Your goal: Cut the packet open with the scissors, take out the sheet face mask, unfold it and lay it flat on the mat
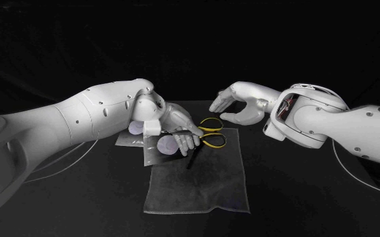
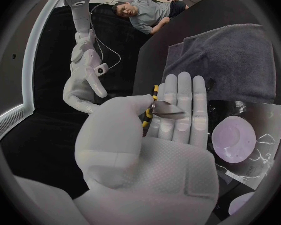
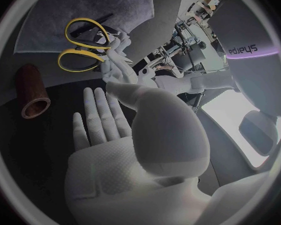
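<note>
Two hands were seen over the black table (image 1: 308, 198) in the head view. The left hand (image 1: 170, 127) was held above the dark packet (image 1: 156, 152), its fingers (image 1: 186, 140) held close together against the yellow-handled scissors (image 1: 212, 133). The scissors were held in the left hand above the grey mat (image 1: 202, 193), the handles just beyond the fingertips and the silvery blades between the thumb and fingers. The right hand (image 1: 238, 105) was held above the table, apart from the scissors, its fingers loosely curved around nothing.

In the left wrist view, the left hand's fingers (image 2: 184, 102) were shown straight and pressed side by side, with the thumb drawn in against them. Yellow handle was seen just beside the thumb, and the packet (image 2: 253, 140) beside the palm. The blades were pinched between the thumb and fingers.

In the right wrist view, the right hand's fingers (image 3: 100, 112) were shown straight and empty, the thumb apart. A brown tube (image 3: 31, 92) was seen near the scissors (image 3: 75, 60).
</note>
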You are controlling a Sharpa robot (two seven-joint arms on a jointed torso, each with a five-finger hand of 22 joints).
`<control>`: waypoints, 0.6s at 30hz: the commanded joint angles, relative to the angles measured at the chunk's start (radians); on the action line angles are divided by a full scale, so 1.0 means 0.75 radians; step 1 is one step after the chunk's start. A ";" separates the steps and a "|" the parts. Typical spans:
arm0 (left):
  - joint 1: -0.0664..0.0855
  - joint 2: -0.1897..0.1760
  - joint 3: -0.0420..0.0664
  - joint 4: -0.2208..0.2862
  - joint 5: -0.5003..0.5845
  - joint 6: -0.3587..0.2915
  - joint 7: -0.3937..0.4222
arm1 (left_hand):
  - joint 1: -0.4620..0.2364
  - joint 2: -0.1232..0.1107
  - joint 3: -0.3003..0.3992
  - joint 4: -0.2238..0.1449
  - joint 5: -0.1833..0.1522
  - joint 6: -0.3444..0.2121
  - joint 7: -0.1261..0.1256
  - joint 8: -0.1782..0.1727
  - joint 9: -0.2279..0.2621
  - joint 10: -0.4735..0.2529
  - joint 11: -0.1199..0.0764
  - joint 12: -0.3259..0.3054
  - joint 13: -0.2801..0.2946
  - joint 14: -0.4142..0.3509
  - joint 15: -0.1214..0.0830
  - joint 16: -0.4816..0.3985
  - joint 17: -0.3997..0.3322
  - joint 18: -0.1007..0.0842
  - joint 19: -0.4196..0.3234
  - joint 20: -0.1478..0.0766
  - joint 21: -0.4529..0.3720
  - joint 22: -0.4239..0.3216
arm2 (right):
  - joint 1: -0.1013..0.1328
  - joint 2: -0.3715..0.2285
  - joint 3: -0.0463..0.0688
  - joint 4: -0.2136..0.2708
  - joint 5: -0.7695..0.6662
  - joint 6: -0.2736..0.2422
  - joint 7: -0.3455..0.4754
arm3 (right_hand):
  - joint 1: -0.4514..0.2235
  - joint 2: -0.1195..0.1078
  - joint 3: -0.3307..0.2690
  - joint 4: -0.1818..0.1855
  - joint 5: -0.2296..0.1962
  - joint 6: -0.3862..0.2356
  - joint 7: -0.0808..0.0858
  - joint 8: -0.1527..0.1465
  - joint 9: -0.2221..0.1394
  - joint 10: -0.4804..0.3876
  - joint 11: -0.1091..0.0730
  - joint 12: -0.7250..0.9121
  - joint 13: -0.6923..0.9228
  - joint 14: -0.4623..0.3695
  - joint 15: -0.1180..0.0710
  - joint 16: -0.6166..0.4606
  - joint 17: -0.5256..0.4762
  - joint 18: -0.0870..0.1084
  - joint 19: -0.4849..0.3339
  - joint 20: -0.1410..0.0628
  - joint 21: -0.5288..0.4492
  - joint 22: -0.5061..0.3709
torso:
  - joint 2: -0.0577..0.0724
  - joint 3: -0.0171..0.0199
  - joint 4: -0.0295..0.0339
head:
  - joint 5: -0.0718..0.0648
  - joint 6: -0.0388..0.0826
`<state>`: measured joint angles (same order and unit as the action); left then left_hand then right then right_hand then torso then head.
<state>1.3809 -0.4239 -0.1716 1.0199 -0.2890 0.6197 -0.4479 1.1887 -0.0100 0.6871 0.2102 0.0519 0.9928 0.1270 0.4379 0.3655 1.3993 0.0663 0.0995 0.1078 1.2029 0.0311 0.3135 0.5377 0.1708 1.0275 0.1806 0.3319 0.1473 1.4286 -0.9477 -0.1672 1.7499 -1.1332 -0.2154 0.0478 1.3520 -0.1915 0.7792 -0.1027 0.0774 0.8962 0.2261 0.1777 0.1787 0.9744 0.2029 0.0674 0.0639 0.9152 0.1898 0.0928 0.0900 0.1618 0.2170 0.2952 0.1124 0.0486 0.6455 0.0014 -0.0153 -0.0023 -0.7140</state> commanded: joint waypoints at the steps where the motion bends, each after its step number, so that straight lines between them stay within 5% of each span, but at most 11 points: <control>1: 0.001 0.000 0.002 0.004 -0.011 -0.004 -0.015 | 0.011 -0.001 0.056 -0.051 -0.004 0.005 -0.001 0.004 0.001 0.011 -0.002 -0.004 0.001 0.009 -0.002 0.008 0.002 0.017 0.010 -0.004 -0.001 -0.001 | 0.000 -0.004 0.001 -0.007 0.253 -0.063 0.124 | -0.017 0.007 0.000 -0.009 0.002 -0.009 0.023 -0.005 -0.001 0.050 -0.009 0.003 -0.001 0.062 -0.015 0.026 0.012 0.007 0.015 0.000 0.009 0.002 | 0.000 -0.0009 0.0012 | -0.001 0.001; 6: 0.000 -0.005 0.002 0.008 -0.014 -0.006 -0.012 | 0.010 -0.001 0.058 -0.053 -0.004 0.005 -0.001 0.004 0.002 0.011 -0.003 -0.004 0.001 0.010 -0.002 0.008 0.002 0.017 0.010 -0.004 -0.001 -0.001 | 0.000 -0.022 0.001 -0.019 0.460 -0.108 0.215 | -0.016 0.025 0.013 -0.024 0.006 0.000 0.024 0.002 0.003 0.095 -0.017 0.000 -0.002 0.135 -0.035 0.059 0.024 0.024 0.041 0.000 0.022 0.006 | 0.000 -0.0013 0.0002 | -0.003 0.004; 10: -0.002 -0.022 0.002 0.024 -0.029 -0.008 0.018 | 0.002 -0.003 0.065 -0.060 -0.004 0.001 0.001 0.001 0.007 0.006 -0.001 -0.006 0.002 0.006 -0.001 0.004 0.003 0.016 0.009 -0.004 -0.003 -0.003 | -0.009 -0.036 -0.003 -0.068 0.562 -0.155 0.158 | -0.071 0.019 -0.029 0.001 0.000 -0.006 0.038 -0.001 0.003 0.099 -0.010 -0.006 -0.003 0.148 -0.037 0.066 0.026 0.027 0.148 -0.001 0.076 0.026 | -0.001 -0.0034 -0.0019 | -0.004 0.007; 18: -0.006 -0.078 0.003 0.101 -0.139 -0.036 0.258 | -0.031 -0.002 0.069 -0.061 -0.005 -0.026 0.016 -0.017 0.022 -0.027 0.014 -0.024 0.000 -0.026 0.013 -0.019 0.005 0.011 -0.010 0.008 -0.020 -0.013 | -0.122 -0.063 -0.010 -0.123 0.825 -0.256 0.058 | -0.171 -0.005 -0.217 0.090 -0.001 -0.056 0.054 -0.016 -0.008 0.069 0.004 -0.005 -0.002 0.120 -0.023 0.054 0.018 0.019 0.278 -0.003 0.119 0.034 | 0.001 -0.0008 0.0023 | -0.009 0.014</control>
<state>1.3760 -0.4792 -0.1709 1.0863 -0.3377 0.6083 -0.3873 1.1759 -0.0116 0.7036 0.1937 0.0492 0.9786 0.1408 0.4286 0.3810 1.3850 0.0798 0.0849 0.1077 1.1874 0.0421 0.3018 0.5408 0.1694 1.0227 0.1851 0.3204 0.1379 1.3445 -0.9927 -0.1747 1.6600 -0.6602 -0.3443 0.1287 1.2326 -0.1937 0.6220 -0.0377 0.0835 0.8586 0.2195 0.1716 0.1739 1.0318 0.2064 0.0676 0.0627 1.0096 0.1709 0.1369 0.1047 0.1710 0.4214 0.2949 0.1994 0.0756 0.6455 -0.0009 -0.0154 -0.0081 -0.7038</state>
